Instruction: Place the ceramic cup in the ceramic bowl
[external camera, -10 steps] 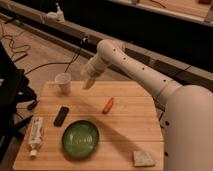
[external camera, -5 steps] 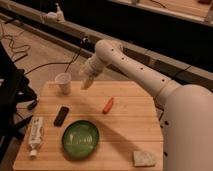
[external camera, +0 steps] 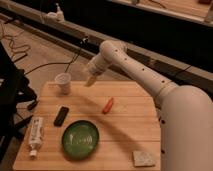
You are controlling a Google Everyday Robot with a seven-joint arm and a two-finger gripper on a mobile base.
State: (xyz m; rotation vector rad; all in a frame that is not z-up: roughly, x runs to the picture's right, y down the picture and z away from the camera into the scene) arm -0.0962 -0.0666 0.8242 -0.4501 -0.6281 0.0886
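Observation:
The white ceramic cup (external camera: 63, 82) stands upright near the wooden table's back left corner. The green ceramic bowl (external camera: 80, 139) rests at the table's front, left of centre, with nothing in it. My gripper (external camera: 90, 80) hangs at the end of the white arm just right of the cup, well above the table, pointing down and left. It is open, holds nothing and does not touch the cup.
On the wooden table (external camera: 130, 125) lie a black flat object (external camera: 61, 116), an orange-red stick (external camera: 107, 105), a white tube bottle (external camera: 35, 135) and a pale square sponge (external camera: 143, 158). A dark chair (external camera: 12, 95) stands at the left.

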